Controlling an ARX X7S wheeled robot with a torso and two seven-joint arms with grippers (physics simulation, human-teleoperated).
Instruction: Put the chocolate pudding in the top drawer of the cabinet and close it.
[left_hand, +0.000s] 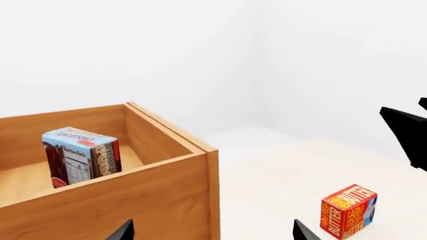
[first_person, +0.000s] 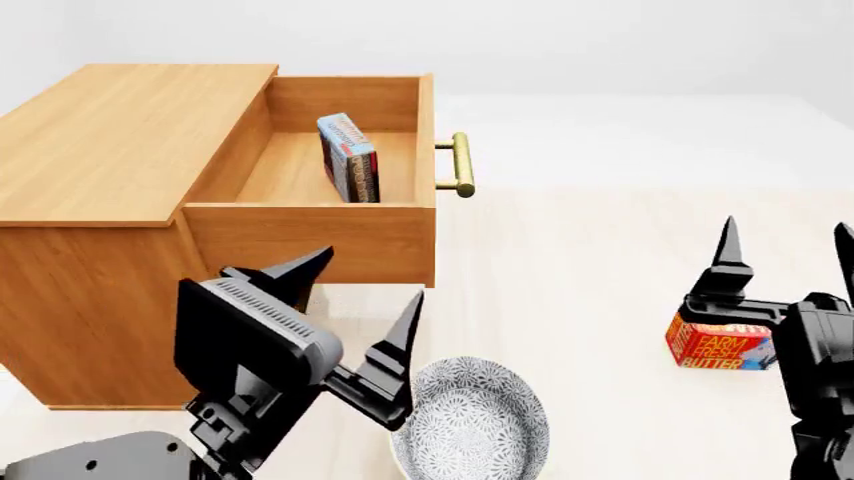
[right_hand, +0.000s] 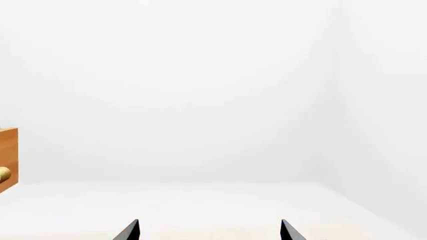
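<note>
1. Chocolate pudding (first_person: 348, 158) stood on edge inside the open top drawer (first_person: 310, 238), upper centre of frame
2. Left tool (first_person: 358, 300) and right tool (first_person: 787, 250) both spread wide, empty
3. Placement done; closing outstanding

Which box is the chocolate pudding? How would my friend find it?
Look for the big wooden cabinet; its top drawer is pulled open. Standing on edge inside the drawer is a thin box, the pudding. It is dark brown and pale blue with a nutrition label, unlike the orange-red butter box that sits out on the floor.
</note>
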